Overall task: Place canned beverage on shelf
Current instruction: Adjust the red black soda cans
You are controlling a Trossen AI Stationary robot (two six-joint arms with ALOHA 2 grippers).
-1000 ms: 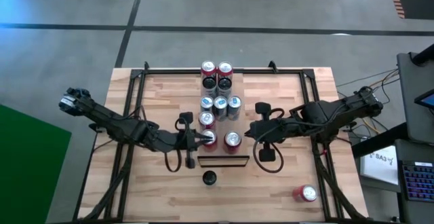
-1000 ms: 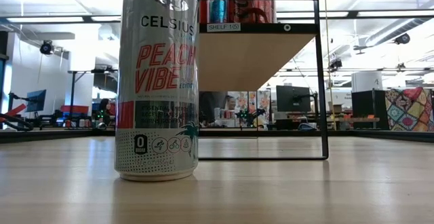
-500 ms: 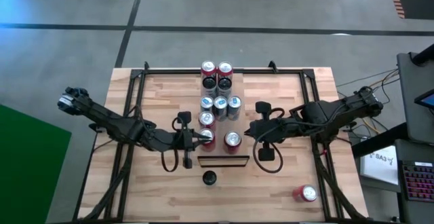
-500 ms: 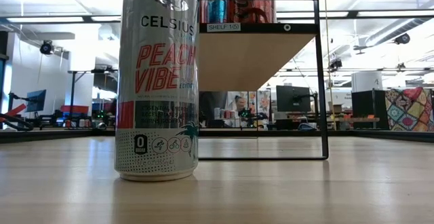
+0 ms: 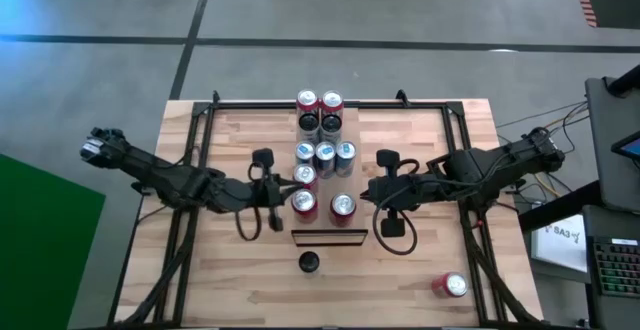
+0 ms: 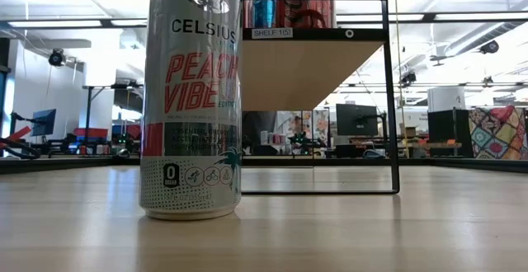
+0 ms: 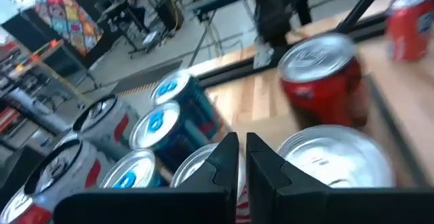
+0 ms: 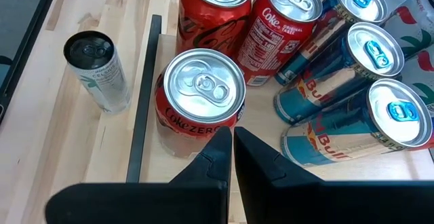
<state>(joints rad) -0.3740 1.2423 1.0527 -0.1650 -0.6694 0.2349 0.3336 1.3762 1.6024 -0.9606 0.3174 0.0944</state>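
**Shelf** (image 5: pixel 322 226): raised light board running down the middle of the table (image 5: pixel 420 270), dark-edged at its near end. Already stocked with red and blue cans, all upright. Bare wood shows behind the dark edge, in front of the two nearest red cans.

**Slim can** (image 5: pixel 309 262): white, dark-topped, on the table just off the shelf's dark end, not on the shelf. Upright, long axis vertical, as the low view confirms (image 6: pixel 191 99).

**Red can** (image 5: pixel 450 286): on the table near the corner on the right arm's side, well apart from the shelf. Appears upright.

**Left pincer** (image 5: pixel 277 202): closed, holding nothing. Sits beside the shelf's left flank, close to the nearest red can there.

**Right pincer** (image 5: pixel 368 192): closed, holding nothing. Sits beside the shelf's right flank, pointing at the Coke Zero can (image 8: pixel 200 98).

**Governing relation**: both loose cans lie toward the table's near edge from the pincers.
- The slim can stands roughly midway between the two pincers, perhaps slightly closer to the left one.
- The red can is plainly the right arm's, judging by reach.
- Either can stands upright, so it likely calls for a pincer opened first, brought in level from the side, then lifted to the shelf's bare strip.
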